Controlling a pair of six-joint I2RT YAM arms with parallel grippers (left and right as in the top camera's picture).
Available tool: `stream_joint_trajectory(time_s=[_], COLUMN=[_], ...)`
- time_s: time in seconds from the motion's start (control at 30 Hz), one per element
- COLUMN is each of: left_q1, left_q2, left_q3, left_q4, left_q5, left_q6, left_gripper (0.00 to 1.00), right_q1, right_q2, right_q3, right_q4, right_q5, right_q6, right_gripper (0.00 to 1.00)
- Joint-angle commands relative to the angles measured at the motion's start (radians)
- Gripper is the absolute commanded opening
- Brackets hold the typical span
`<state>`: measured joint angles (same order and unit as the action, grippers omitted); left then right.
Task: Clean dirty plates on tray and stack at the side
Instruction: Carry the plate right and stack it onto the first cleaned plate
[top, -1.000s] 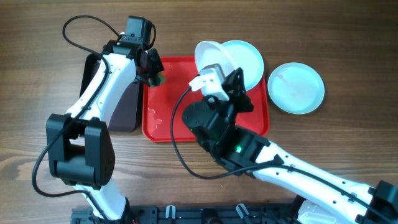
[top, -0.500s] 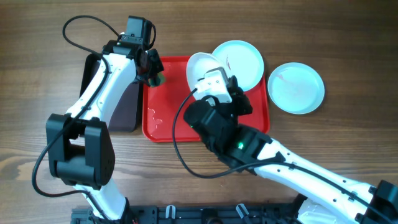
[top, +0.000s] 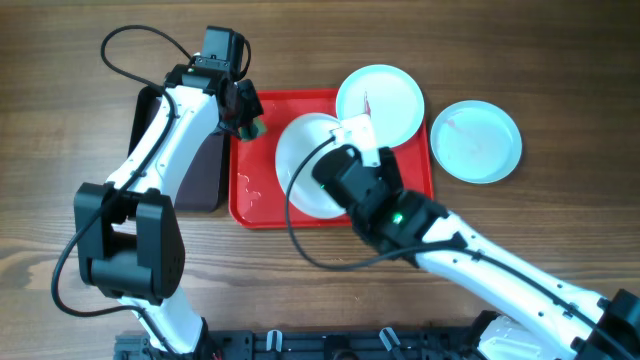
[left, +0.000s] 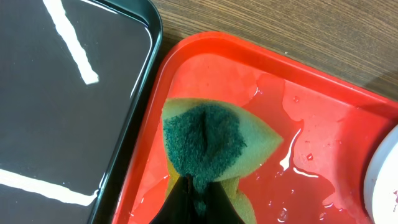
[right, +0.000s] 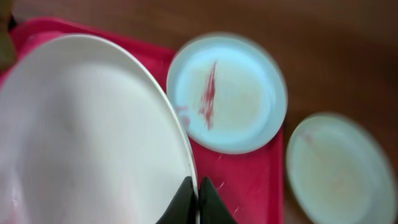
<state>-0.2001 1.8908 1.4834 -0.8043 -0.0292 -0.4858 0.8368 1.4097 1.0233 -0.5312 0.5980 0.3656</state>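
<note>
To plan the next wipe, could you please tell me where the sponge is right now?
Seen from overhead, the sponge is pinched in the left fingers at the red tray's far left corner, beside the dark tray.

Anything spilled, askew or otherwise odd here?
Liquid is pooled on the tray beside the sponge. The streaked plate overhangs the tray's far rim. Nothing looks damaged.

You have a yellow sponge (left: 211, 140) with a green scouring face, folded and wet, a dark shiny tray (left: 62, 112) with white streaks just beside it, your wooden table (top: 60, 130) beneath both
</note>
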Motion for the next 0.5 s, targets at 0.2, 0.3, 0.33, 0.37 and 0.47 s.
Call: stream_joint_trajectory(time_s=[0.2, 0.3, 0.33, 0.37, 0.47], left_q1=[0.000, 0.000, 0.000, -0.001, -0.001], left_q2=[0.011, 0.011, 0.011, 0.011, 0.011], left_q3=[0.007, 0.007, 0.007, 0.007, 0.007], left_q4=[0.006, 0.006, 0.006, 0.006, 0.007], left_q5=[-0.006, -0.006, -0.006, -0.006, -0.006], left_q6=[-0.020, -0.020, -0.020, -0.020, -0.020], left_gripper=[0.04, 0.04, 0.04, 0.04, 0.04], right_q1=[-0.518, -0.690, -0.735, -0.823, -0.961], right_q2=[-0.007, -0.007, -0.007, -0.007, -0.005], right_q3=[-0.001, -0.001, -0.001, -0.001, -0.001], right_q4=[-0.055, -0.053, -0.054, -0.056, -0.054], right_q5=[-0.690, -0.760, -0.761, -0.756, -0.747], right_q6=[0.191, 0.194, 0.199, 0.214, 0.215], right_gripper=[0.04, 0.04, 0.04, 0.04, 0.04])
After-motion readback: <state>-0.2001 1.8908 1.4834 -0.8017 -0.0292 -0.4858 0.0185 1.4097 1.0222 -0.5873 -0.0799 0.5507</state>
